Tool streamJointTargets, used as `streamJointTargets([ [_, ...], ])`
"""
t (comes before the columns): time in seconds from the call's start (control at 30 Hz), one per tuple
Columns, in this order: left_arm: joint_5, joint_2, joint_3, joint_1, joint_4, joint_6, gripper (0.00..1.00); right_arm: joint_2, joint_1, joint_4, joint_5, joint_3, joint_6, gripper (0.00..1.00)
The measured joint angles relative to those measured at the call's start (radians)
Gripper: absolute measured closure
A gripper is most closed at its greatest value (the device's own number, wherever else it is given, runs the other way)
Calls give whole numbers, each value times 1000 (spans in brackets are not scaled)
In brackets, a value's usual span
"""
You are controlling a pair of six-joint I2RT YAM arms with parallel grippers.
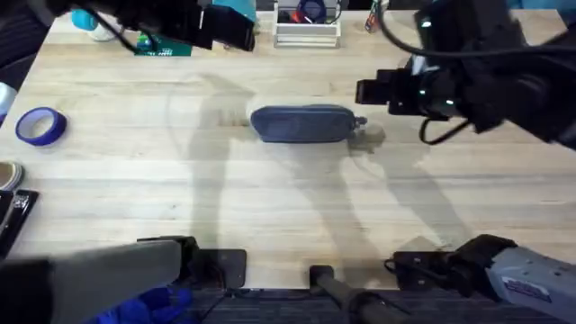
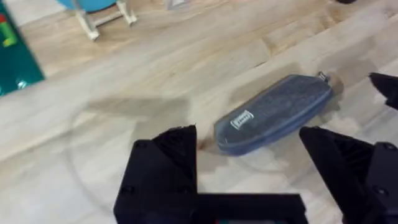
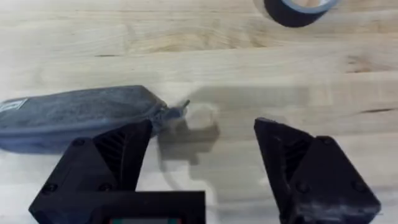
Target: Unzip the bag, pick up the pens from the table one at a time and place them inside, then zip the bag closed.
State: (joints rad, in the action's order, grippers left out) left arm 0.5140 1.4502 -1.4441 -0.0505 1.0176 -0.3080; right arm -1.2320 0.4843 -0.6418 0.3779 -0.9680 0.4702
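The blue-grey bag (image 1: 301,123) lies zipped shut in the middle of the table (image 1: 270,198), its metal pull (image 1: 360,121) at the right end. My left gripper (image 1: 238,34) hangs high over the far left of the table. In the left wrist view it stands open (image 2: 245,134) above the bag (image 2: 273,112). My right gripper (image 1: 371,91) hovers open just right of the bag's pull end. The right wrist view shows its black fingers (image 3: 118,149) spread wide, with the bag (image 3: 74,115) and its pull (image 3: 183,106) below. The pens are at the far edge of the table.
A blue tape roll (image 1: 40,126) lies at the left, with black tools (image 1: 13,216) near the left edge. A white rack (image 1: 306,27) and a teal item (image 1: 162,45) stand along the far edge. Bare wood surrounds the bag.
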Motion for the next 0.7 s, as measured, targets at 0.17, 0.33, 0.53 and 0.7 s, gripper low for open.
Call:
streamJointTargets([
  [0.17, -78, -171, 100, 36, 7, 86, 3, 110, 0, -84, -11, 0, 0, 6],
  [0.33, -126, -352, 251, 47, 8, 160, 3, 185, 0, -153, -44, 0, 0, 5],
  [0.53, -146, -583, 373, 47, 12, 212, 4, 264, 0, -203, -62, 0, 0, 6],
  [0.7, -146, -726, 415, 47, 26, 234, 4, 345, 0, -204, -65, 0, 0, 6],
])
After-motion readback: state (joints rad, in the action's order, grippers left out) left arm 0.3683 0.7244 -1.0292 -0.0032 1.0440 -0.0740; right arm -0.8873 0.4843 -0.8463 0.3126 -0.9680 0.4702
